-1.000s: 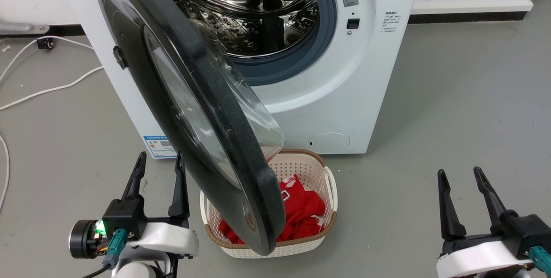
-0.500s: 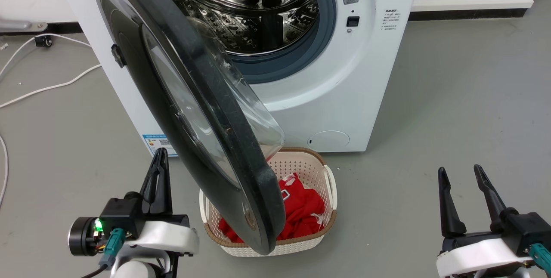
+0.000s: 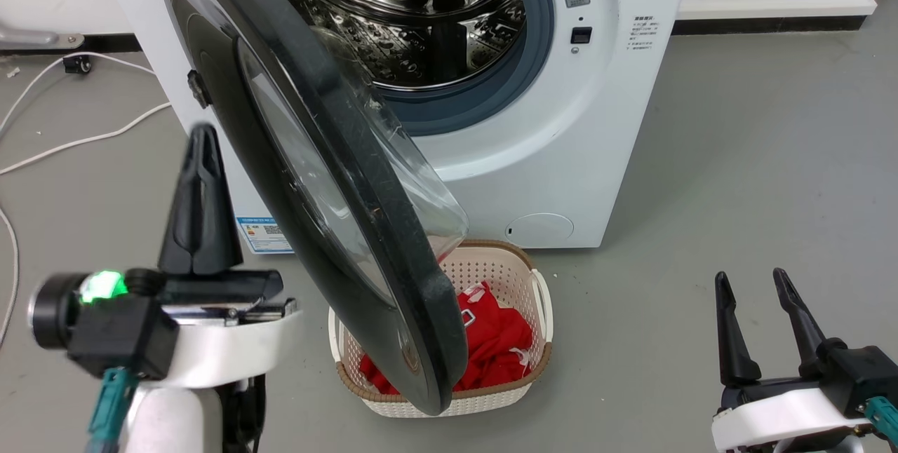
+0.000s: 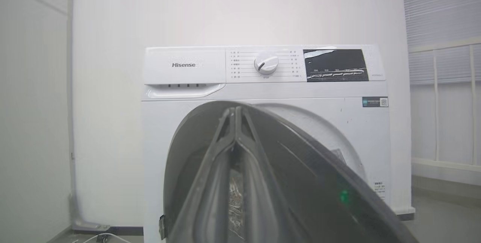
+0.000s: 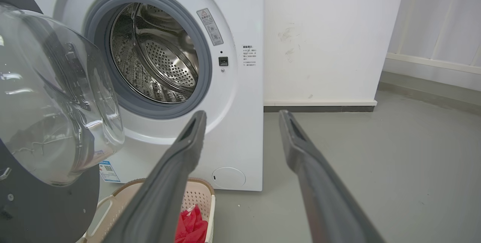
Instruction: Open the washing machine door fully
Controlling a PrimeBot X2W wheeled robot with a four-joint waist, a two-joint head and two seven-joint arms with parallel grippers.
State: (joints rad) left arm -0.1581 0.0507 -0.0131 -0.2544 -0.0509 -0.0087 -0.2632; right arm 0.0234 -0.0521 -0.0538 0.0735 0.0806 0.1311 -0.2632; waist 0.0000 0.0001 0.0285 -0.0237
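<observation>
The washing machine (image 3: 561,158) stands with its steel drum exposed. The washing machine door (image 3: 365,193), a glossy black disc with a clear glass bowl, is hinged on the left and stands part-way open, swung out toward me. My left gripper (image 3: 203,134) is shut with nothing in it, raised to the left of the door's outer face and apart from it. In the left wrist view its closed fingers (image 4: 229,149) point at that dark face (image 4: 308,183). At the lower right, over bare floor, my right gripper (image 3: 749,278) is open and holds nothing. The right wrist view shows its fingers (image 5: 188,141) spread before the machine (image 5: 240,130) and the glass bowl (image 5: 56,96).
A cream laundry basket (image 3: 537,285) with red clothes (image 3: 491,341) sits on the floor under the door's free edge. White cables (image 3: 84,141) lie on the grey floor to the left. A white wall runs behind the machine. Open floor stretches to the right.
My left gripper closed its fingers, then rose and moved left, nearer the camera. The head camera shifted slightly. The door and my right gripper kept their places.
</observation>
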